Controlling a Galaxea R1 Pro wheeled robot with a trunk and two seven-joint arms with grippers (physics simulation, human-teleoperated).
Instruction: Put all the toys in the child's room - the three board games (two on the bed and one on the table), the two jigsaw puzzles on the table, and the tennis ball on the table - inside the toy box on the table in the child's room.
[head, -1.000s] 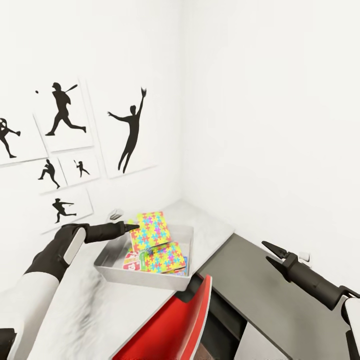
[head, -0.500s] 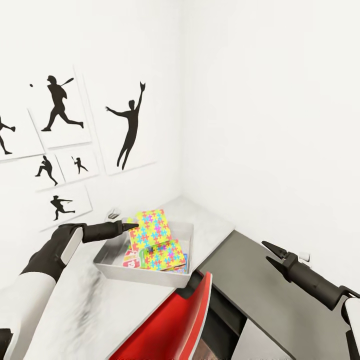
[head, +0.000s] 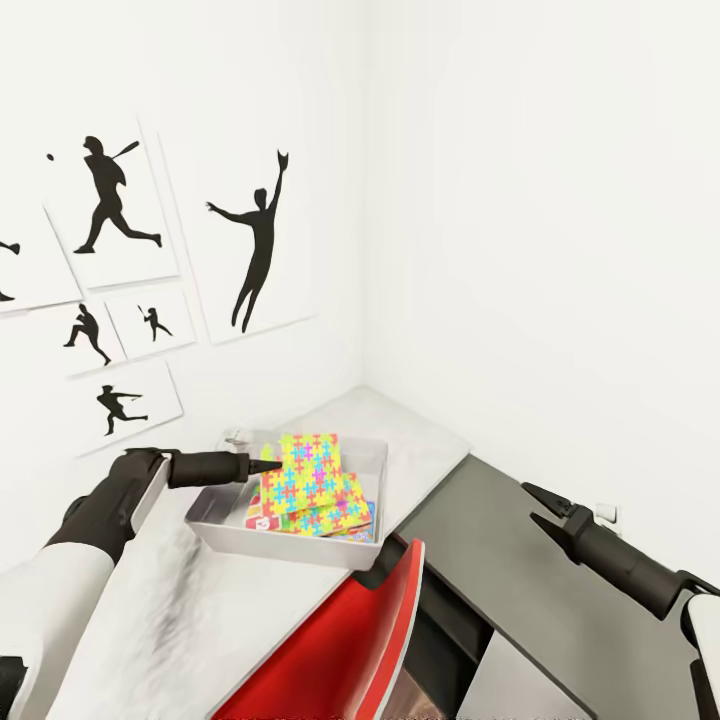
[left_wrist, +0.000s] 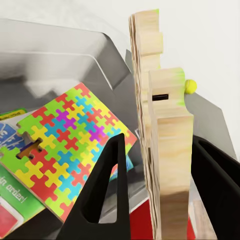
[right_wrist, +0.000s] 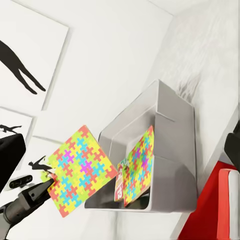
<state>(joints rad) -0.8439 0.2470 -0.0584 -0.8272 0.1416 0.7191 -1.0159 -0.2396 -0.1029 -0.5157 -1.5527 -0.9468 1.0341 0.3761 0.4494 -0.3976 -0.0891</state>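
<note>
Head view: since a second ago the left pincer (head: 268, 465) is carrying its jigsaw puzzle (head: 305, 470) lower over the toy box (head: 225, 524) on the desk (head: 180, 610) — a red chair (head: 350, 640) is standing in front; the right pincer (head: 540, 505) is hanging open.

Left wrist view: fingers (left_wrist: 102, 195) are clamping the board's wooden edge (left_wrist: 165, 165), the second puzzle (left_wrist: 65, 147) lying beneath in the box, a tennis ball (left_wrist: 190, 86) beyond.

Right wrist view: the held puzzle (right_wrist: 80, 170) is hovering beside the box (right_wrist: 170, 145).

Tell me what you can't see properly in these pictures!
- Games in the toy box: head view, mostly covered by the puzzle lying on top; covers unreadable.
- Yellow-green ball: left wrist view, a speck peeking past the puzzle held by the left gripper; where it rests is unclear.
- Right gripper: head view, open and empty; its arm is cut off by the edge.
</note>
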